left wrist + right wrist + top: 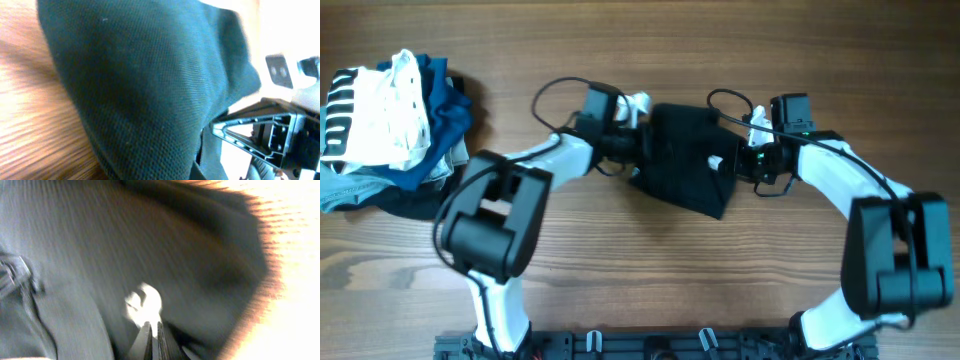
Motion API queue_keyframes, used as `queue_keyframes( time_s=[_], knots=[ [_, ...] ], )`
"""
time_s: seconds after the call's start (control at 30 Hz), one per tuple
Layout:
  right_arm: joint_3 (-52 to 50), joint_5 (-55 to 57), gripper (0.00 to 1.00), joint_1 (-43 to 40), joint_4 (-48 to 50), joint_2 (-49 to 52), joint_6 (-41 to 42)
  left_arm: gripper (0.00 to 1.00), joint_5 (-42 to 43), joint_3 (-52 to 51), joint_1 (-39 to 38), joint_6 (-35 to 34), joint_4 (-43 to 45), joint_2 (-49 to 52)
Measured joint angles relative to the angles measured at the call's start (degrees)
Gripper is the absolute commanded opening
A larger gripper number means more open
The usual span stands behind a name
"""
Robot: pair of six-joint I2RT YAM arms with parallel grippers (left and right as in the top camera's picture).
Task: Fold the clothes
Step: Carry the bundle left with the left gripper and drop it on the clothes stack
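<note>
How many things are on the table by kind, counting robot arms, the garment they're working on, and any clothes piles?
Robot arms: 2, ending in the left tool and the right tool
Black garment between them: 1
Pile of clothes at the far left: 1
Total: 4

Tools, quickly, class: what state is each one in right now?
Left tool: cannot be told, black garment hides it.
Right tool: closed on the garment.
</note>
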Motion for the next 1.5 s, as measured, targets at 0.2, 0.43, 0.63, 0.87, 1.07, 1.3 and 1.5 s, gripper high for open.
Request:
queue_keyframes(
  time_s=[0.2,0.43,0.63,0.87,1.07,1.3,1.5],
  knots=[
    [-0.1,0.2,0.11,-0.5,-0.6,-11.8,2.0,0.04,1.2,-0.5,16.9,0.6,-1.8,-18.2],
    [-0.1,0.2,0.11,-0.5,-0.9,-12.8,3.3,0.04,1.5,-0.2,41.1,3.5,0.1,-29.9],
    [-0.1,0.2,0.1,-0.5,-1.6,-12.8,3.5,0.04,-3.7,-0.3,55.1,6.7,-0.8,-25.2],
    [-0.1,0.1,0.1,-0.5,-2.9,-12.8,3.5,1.0,-8.0,-0.3,66.0,8.7,-0.9,-23.2],
    [-0.1,0.2,0.1,-0.5,-4.0,-12.8,3.5,1.0,-15.1,-0.2,67.8,10.7,-7.7,-23.2],
    [-0.1,0.2,0.11,-0.5,-4.5,-12.8,3.5,1.0,-17.3,-0.4,71.9,9.9,-17.0,-28.4],
    [-0.1,0.1,0.11,-0.5,-3.7,-12.8,3.5,0.21,-15.5,0.1,68.6,10.1,-12.0,-39.7]
  ],
)
